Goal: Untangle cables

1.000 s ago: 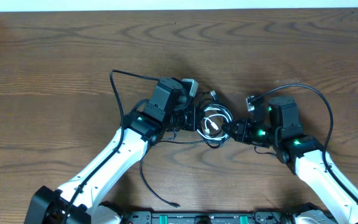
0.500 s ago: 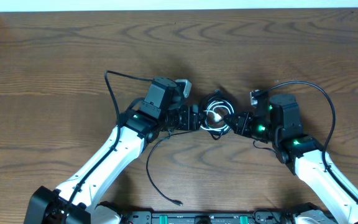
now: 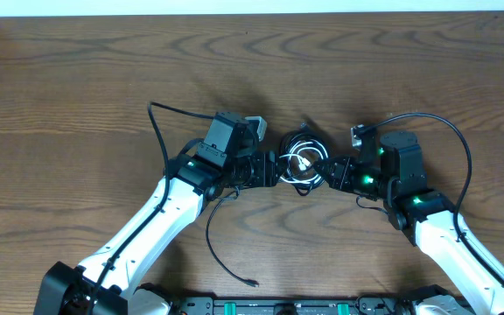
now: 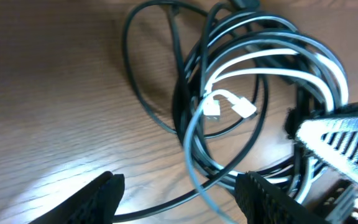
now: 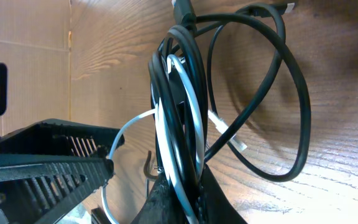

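Tangled cables [image 3: 303, 161], black with one whitish strand: coil pinched at its edge by right gripper [image 3: 329, 172], evidently as anchor; left gripper [image 3: 269, 169] across the coil from it, spread and empty, likely to pick a loop

No text, label, brand, number or sign is readable anywhere.

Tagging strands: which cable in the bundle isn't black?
The whitish cable, with two small white plug ends near the coil's middle; the other cords are black.
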Robot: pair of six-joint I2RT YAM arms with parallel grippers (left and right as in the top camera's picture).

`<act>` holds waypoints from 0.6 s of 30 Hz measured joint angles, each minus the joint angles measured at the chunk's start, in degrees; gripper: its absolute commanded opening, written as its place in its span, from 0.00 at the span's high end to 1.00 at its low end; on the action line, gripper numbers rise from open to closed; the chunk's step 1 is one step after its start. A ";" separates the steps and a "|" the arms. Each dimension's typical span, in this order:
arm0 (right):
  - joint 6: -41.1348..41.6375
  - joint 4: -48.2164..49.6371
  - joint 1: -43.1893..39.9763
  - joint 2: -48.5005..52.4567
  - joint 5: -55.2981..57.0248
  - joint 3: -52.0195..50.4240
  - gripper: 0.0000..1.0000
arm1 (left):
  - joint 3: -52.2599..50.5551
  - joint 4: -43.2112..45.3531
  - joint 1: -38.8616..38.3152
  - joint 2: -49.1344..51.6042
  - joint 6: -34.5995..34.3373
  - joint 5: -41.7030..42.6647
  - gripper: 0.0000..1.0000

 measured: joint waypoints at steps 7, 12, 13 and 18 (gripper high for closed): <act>-0.22 -0.02 -0.02 0.00 0.00 0.00 0.99 | 0.00 0.94 0.02 0.00 -10.45 1.31 0.67; -0.24 -0.02 -0.02 0.00 0.00 0.00 0.99 | 0.00 2.08 0.02 0.00 -21.75 1.88 0.69; -0.22 -0.02 0.00 0.00 0.00 0.00 0.99 | 0.00 2.23 0.02 0.00 -23.71 1.90 0.64; -0.22 -0.04 0.00 0.00 0.00 0.00 0.99 | 0.00 2.25 0.02 0.00 -30.01 2.82 0.59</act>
